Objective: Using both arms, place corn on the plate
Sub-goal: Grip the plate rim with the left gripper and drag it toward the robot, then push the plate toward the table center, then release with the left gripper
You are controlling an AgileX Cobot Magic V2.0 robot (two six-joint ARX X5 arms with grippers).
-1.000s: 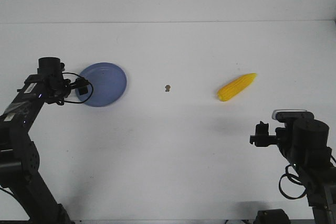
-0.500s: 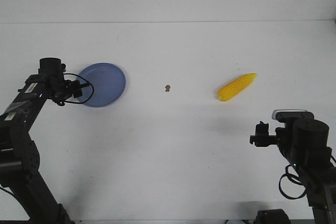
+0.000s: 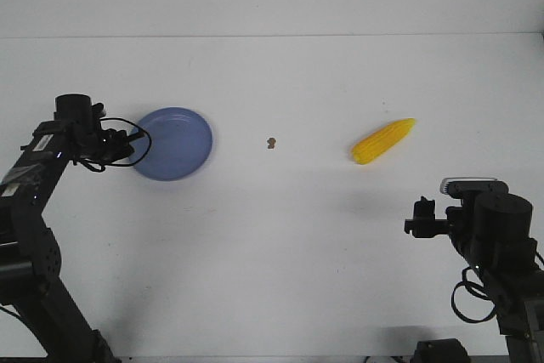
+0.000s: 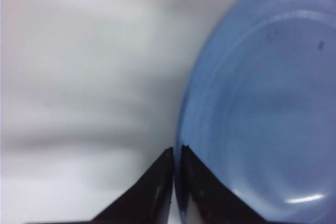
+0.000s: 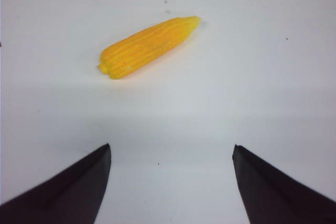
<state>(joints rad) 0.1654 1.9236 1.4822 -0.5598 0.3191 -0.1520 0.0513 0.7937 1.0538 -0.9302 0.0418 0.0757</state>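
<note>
The periwinkle-blue plate (image 3: 175,143) lies at the left of the white table. My left gripper (image 3: 132,144) is shut on the plate's left rim; in the left wrist view the two black fingertips (image 4: 167,166) pinch the rim of the plate (image 4: 262,108). The yellow corn (image 3: 383,140) lies on the table at the right, tip pointing away to the right. My right gripper (image 3: 415,225) is open and empty, hovering nearer than the corn; the right wrist view shows the corn (image 5: 148,46) ahead of the spread gripper (image 5: 171,150).
A tiny brown speck (image 3: 271,142) lies on the table between plate and corn. The table's far edge meets a white wall at the back.
The plate has shifted a little to the right and toward the front, held by the left gripper. The left arm turned slightly. The right arm and the corn have not moved.
</note>
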